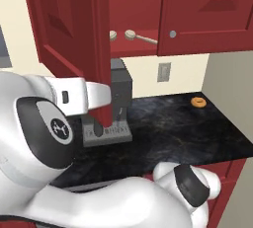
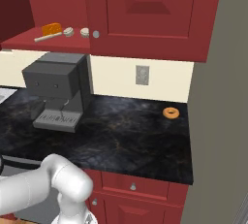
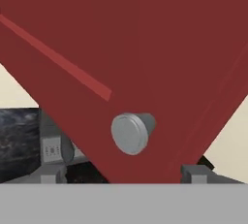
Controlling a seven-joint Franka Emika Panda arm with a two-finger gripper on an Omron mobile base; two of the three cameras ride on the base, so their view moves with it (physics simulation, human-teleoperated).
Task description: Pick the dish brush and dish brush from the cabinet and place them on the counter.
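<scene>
The cabinet has its left door swung open toward me. On its red shelf lie two pale dish brushes: one with its thin handle pointing left, the other showing just its round head beside the closed door. Both also show in the left base view, one with its handle and one by the door edge. My gripper is open, its fingertips wide apart just short of the open door's silver knob, holding nothing. The black counter lies below.
A grey coffee machine stands on the counter under the shelf. An orange ring lies near the back right. A small orange block sits on the shelf behind the brushes. A grey wall bounds the counter on the right.
</scene>
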